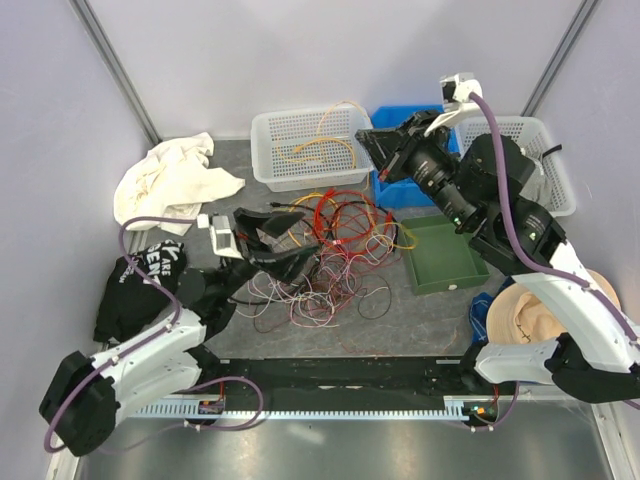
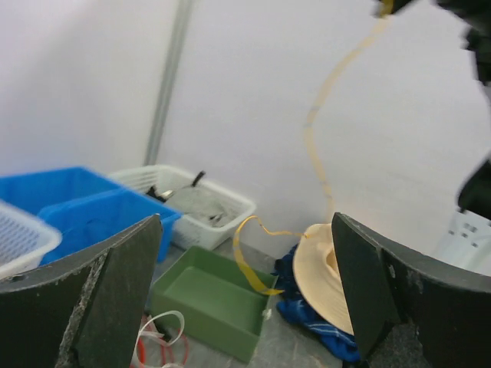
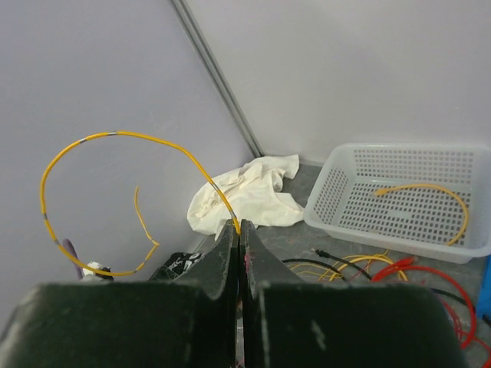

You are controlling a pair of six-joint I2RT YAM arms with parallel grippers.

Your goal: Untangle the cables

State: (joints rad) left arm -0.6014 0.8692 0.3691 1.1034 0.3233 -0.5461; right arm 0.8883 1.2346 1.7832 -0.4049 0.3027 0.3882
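Note:
The cables (image 1: 335,250) lie in a tangled pile of red, yellow, pink, white and black wires on the grey table. My left gripper (image 1: 272,238) hovers at the pile's left edge, open, with nothing between its fingers (image 2: 115,291). My right gripper (image 1: 368,142) is raised high over the back of the table and is shut on a yellow cable (image 3: 115,136), which arcs up and away from the fingertips (image 3: 247,244). In the left wrist view that yellow cable (image 2: 249,261) dangles in the air beyond the open jaws. Another yellow cable (image 1: 318,148) lies in the white basket (image 1: 268,150).
A blue bin (image 1: 398,188) and a second white basket (image 1: 560,170) stand at the back right. A green tray (image 1: 440,258) sits right of the pile. A straw hat (image 1: 525,312) on blue cloth lies near right. White cloth (image 1: 170,180) and black cloth (image 1: 140,285) lie left.

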